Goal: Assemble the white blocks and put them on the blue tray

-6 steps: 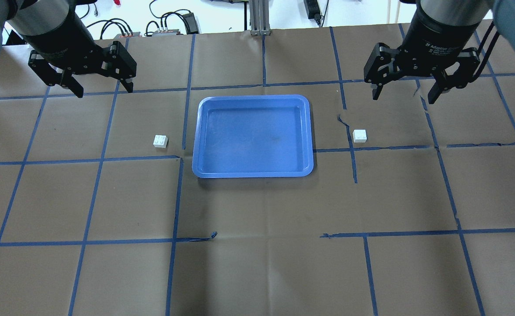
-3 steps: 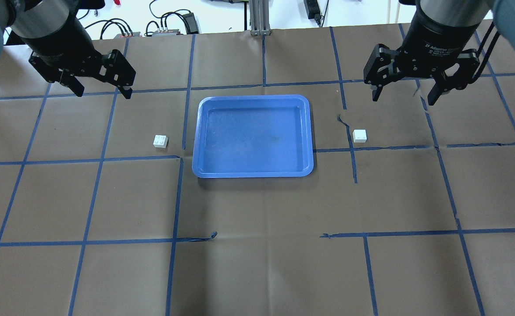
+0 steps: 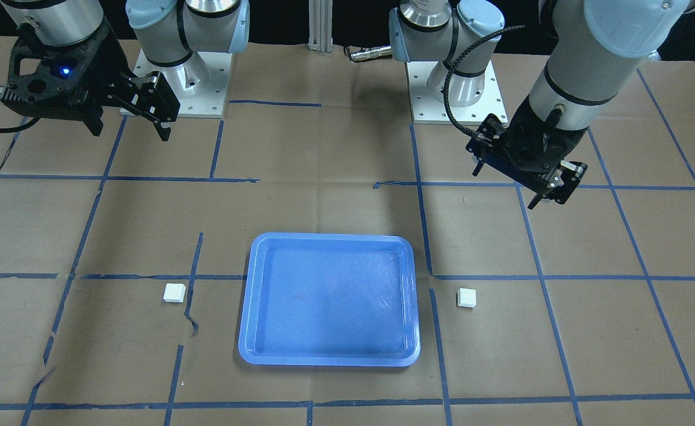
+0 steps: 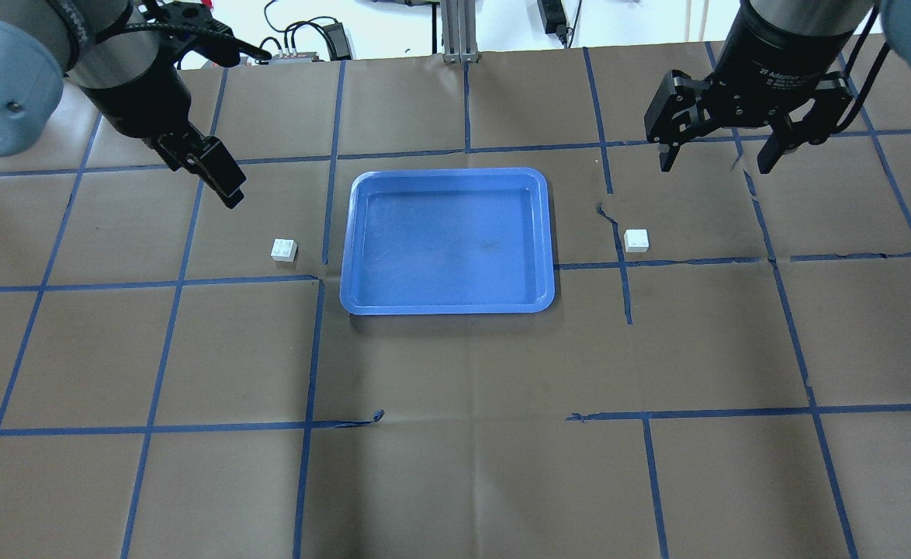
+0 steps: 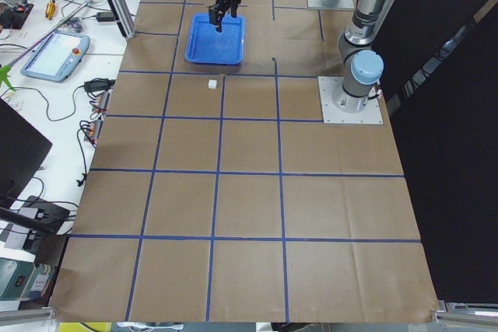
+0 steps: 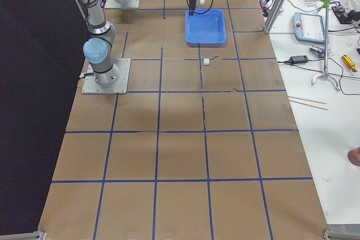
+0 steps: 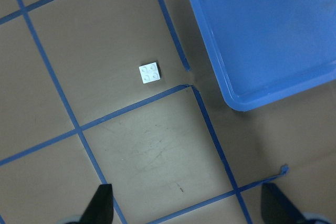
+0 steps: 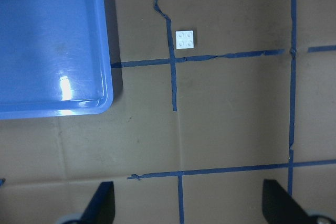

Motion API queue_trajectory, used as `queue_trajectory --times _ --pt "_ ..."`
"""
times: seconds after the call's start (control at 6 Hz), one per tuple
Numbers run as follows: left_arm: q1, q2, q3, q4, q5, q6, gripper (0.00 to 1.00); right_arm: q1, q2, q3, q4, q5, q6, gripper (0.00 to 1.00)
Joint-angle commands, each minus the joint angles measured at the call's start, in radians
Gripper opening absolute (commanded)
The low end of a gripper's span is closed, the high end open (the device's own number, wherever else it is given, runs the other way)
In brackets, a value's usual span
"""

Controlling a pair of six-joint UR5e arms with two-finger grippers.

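The blue tray (image 4: 448, 241) lies empty mid-table, also in the front view (image 3: 330, 299). One white block (image 4: 284, 249) sits on the paper left of it, the other white block (image 4: 636, 240) to its right, both studs up. My left gripper (image 4: 226, 186) hangs open and empty, turned edge-on, behind the left block; its wrist view shows that block (image 7: 149, 73) ahead and the tray corner (image 7: 273, 35). My right gripper (image 4: 715, 164) hangs open and empty behind the right block, which its wrist view (image 8: 185, 39) shows.
Brown paper with a blue tape grid covers the table. Cables and power bricks (image 4: 300, 46) and an aluminium post (image 4: 459, 31) lie beyond the far edge. The two arm bases (image 3: 176, 89) (image 3: 457, 89) stand on the robot's side.
My left gripper has turned about its wrist and moved right and down toward the left block. The right gripper has hardly moved. Blocks and tray are where they were.
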Motion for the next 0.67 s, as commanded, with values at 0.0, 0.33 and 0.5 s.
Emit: queue_trajectory --times 0.0,0.33,0.5 --pt "0.002 -0.096 -0.031 0.158 0.001 0.543 0.98 0.001 -0.005 0.003 -0.038 -0.003 -0.486 1.00" --pt "0.013 -0.213 -0.060 0.314 0.002 0.718 0.97 -0.005 0.004 0.016 -0.044 -0.008 -0.942 1.00" --pt "0.015 -0.280 -0.064 0.390 0.002 0.797 0.97 -0.005 0.018 0.016 -0.056 -0.005 -1.223 1.00"
